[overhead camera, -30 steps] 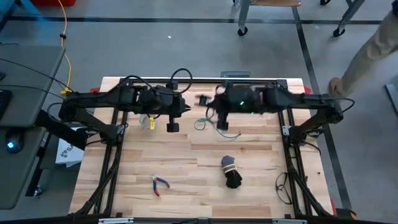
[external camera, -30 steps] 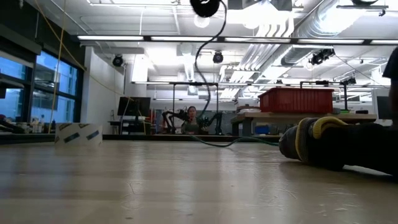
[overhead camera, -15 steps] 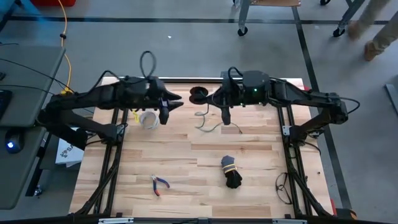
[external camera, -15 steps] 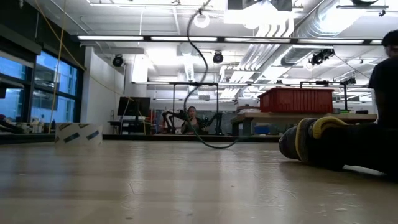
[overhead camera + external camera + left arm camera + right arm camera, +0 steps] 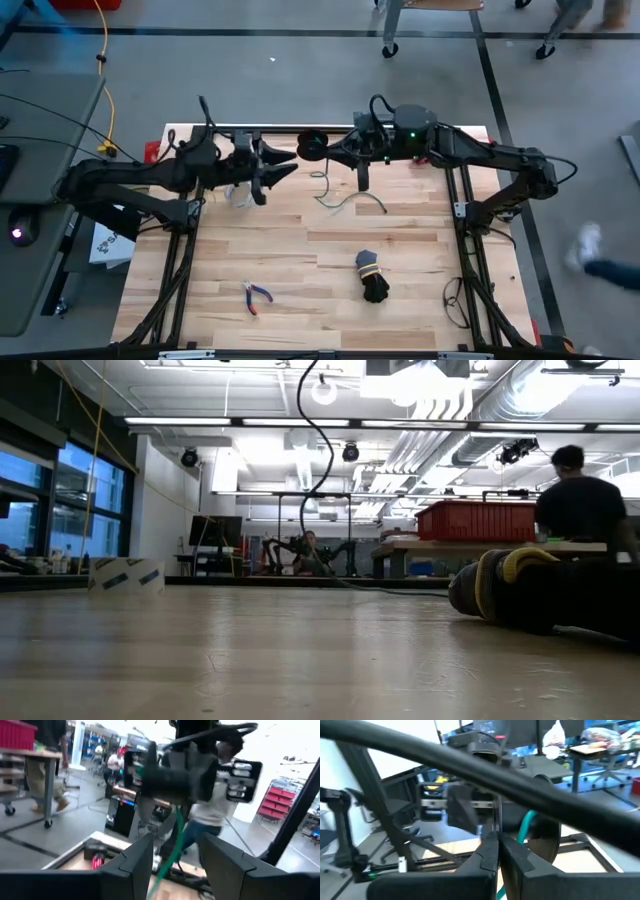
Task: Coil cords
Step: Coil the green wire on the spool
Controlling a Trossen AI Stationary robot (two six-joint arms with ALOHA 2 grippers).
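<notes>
Holding the cord (image 5: pixel 312 146) up near the back edge of the table (image 5: pixel 300 250), I judge the coiling partly done. My right pincer (image 5: pixel 318 148) has its fingers pressed together on the small dark coil, which hangs in the air between my two arms. From the coil a thin green tail (image 5: pixel 340 195) drops down and lies loose on the wood in a few curves, so this part is left to wind. In the right wrist view the green strand (image 5: pixel 526 827) passes just beyond my closed fingers.

My left pincer (image 5: pixel 285 168) is partly open and holds nothing. It points toward the coil from the left, near it but not touching. In the left wrist view the green tail (image 5: pixel 170 845) hangs between my two open fingers (image 5: pixel 131 862), ahead of them.

For moving, the room is good toward the front. The middle of the table is bare wood. The dark cloth bundle with a yellow band (image 5: pixel 372 276) lies well apart toward the front, and the small pliers (image 5: pixel 256 295) are at the front left. The pale ring (image 5: pixel 238 193) sits close under my left arm, so I must be careful there. Behind the coil the back rail of the frame is very near, and my two arms are close to each other, so a wide swing there could make them collide.
</notes>
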